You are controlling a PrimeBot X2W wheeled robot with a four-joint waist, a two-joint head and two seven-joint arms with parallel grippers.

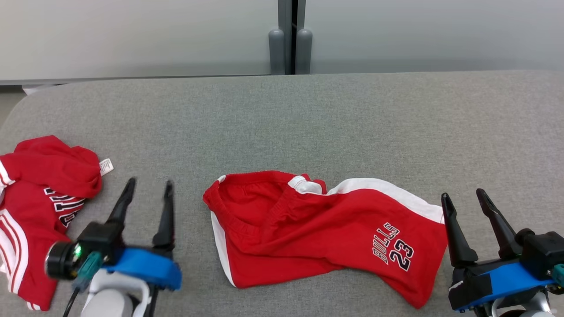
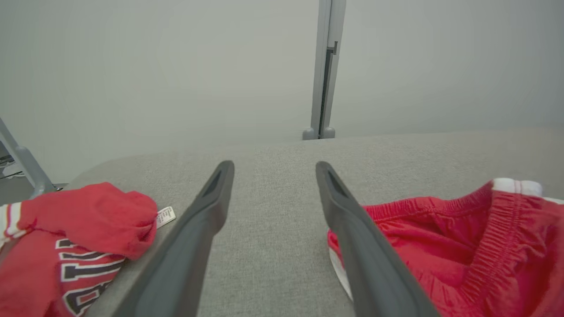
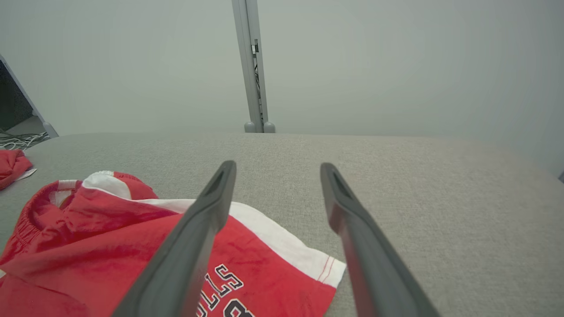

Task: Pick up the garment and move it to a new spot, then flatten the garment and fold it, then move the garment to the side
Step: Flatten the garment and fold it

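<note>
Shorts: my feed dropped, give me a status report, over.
Left end effector open, empty. Right end effector open, empty. Red shorts crumpled between them, not gripped. Second red garment far left, not in the way.

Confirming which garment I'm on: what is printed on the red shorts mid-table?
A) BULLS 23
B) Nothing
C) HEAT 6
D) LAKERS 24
A: the red shorts carry BULLS 23 in dark, white-edged characters on the leg nearest the right claw.

Grey fabric surface (image 1: 308,114) before pale wall panels (image 1: 132,35).
</note>
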